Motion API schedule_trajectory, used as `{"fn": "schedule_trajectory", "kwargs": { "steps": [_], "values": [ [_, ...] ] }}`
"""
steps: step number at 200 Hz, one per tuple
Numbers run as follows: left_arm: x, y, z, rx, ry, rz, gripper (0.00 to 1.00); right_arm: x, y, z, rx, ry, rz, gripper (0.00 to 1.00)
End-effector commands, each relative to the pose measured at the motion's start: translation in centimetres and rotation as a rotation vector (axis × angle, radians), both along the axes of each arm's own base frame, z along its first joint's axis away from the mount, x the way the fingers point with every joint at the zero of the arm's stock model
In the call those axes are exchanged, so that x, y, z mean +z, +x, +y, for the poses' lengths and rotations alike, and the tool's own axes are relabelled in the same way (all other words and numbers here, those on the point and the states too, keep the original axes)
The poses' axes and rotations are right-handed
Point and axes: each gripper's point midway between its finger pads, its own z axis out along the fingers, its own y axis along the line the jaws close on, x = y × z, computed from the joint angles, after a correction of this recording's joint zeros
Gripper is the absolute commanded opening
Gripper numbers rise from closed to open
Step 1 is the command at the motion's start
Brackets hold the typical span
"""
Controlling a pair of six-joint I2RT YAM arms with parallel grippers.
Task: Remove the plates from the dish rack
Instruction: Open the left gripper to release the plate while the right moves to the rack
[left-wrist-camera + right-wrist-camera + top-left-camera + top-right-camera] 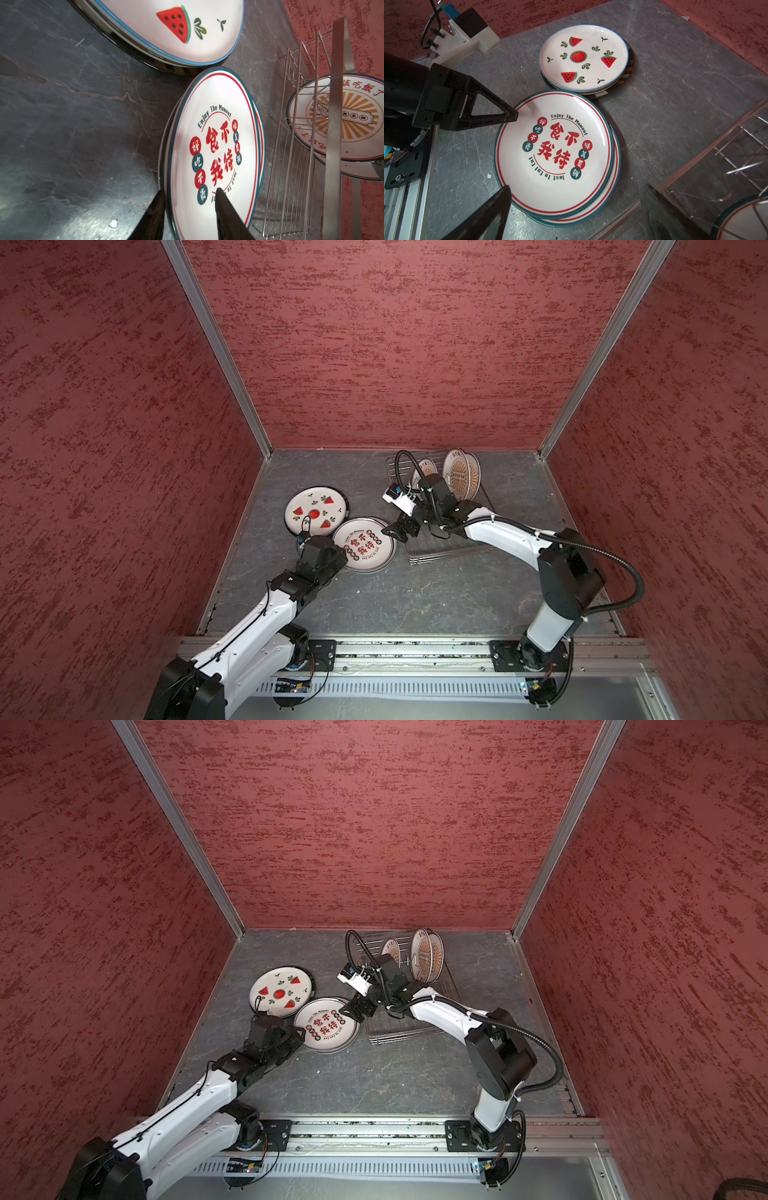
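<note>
lying face-up, lettered plate [365, 544], sunburst plate [457, 479] upright

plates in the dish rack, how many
3. A sunburst plate and another plate behind it stand at the dish rack's far end; a third plate stands to their left, behind the right arm. More may be hidden.

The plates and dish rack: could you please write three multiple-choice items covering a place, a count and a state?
1. The watermelon plate lies: A in the dish rack; B atop a stack on the table; C in a hand.
2. Plate stacks on the table: A one; B two; C four.
3. The right hand is: A open, empty; B shut on a plate; C shut on the dish rack.
Key: B, it lies flat on other plates; B, its stack plus the red-character stack; A, spread wide, nothing held.
</note>
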Motion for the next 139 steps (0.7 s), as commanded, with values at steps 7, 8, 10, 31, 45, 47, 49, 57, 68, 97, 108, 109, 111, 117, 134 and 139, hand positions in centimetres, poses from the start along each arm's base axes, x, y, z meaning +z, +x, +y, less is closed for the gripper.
{"fn": "schedule_trajectory", "kwargs": {
  "steps": [7,8,10,31,45,47,49,57,68,97,108,109,111,117,134,139],
  "values": [
    [0.5,0.6,-0.1,-0.004,0.030,-0.018,0.40,1.7,-0.1,0.2,0.008,0.021,-0.062,0.97],
    [0.5,0.6,-0.1,-0.005,0.031,-0.017,0.40,1.7,-0.1,0.2,0.008,0.021,-0.062,0.97],
    [0.4,0.6,-0.1,-0.006,0.031,-0.016,0.40,1.8,-0.1,0.2,0.008,0.022,-0.063,0.97],
    [0.2,0.7,-0.2,-0.007,0.040,-0.006,0.41,1.7,-0.1,0.2,0.007,0.021,-0.065,0.97],
    [0.0,0.7,-0.2,-0.007,0.043,-0.001,0.41,1.8,-0.1,0.2,0.006,0.021,-0.065,0.97],
    [0.0,0.7,-0.2,-0.006,0.042,-0.001,0.41,1.7,-0.1,0.2,0.006,0.021,-0.064,0.97],
    [0.0,0.7,-0.2,-0.006,0.043,0.001,0.41,1.7,-0.1,0.2,0.006,0.021,-0.064,0.97],
    [0.0,0.7,-0.2,-0.006,0.043,0.001,0.41,1.8,0.0,0.2,0.005,0.021,-0.066,0.97],
    [0.0,0.8,-0.2,-0.003,0.044,-0.002,0.41,1.6,0.0,0.2,0.005,0.019,-0.064,0.97],
    [0.2,0.9,-0.2,-0.004,0.044,-0.009,0.42,1.7,0.0,0.2,0.004,0.020,-0.067,0.97],
    [0.4,1.0,-0.1,-0.005,0.050,-0.015,0.47,1.8,0.1,0.2,-0.002,0.023,-0.073,0.97],
    [0.4,1.0,-0.1,-0.005,0.051,-0.016,0.48,1.9,0.1,0.2,-0.003,0.024,-0.073,0.97],
    [0.6,1.0,-0.1,-0.006,0.052,-0.020,0.50,1.8,0.2,0.1,-0.007,0.023,-0.072,0.97],
    [0.8,1.1,0.0,-0.008,0.063,-0.028,0.54,2.0,0.3,0.1,-0.016,0.027,-0.082,0.97],
    [2.0,1.1,0.5,-0.003,0.088,-0.065,0.67,2.7,1.2,-0.3,-0.075,0.044,-0.110,0.97],
    [2.5,1.2,0.7,-0.003,0.092,-0.082,0.71,3.0,1.5,-0.4,-0.097,0.049,-0.122,0.97]
  ]
}}
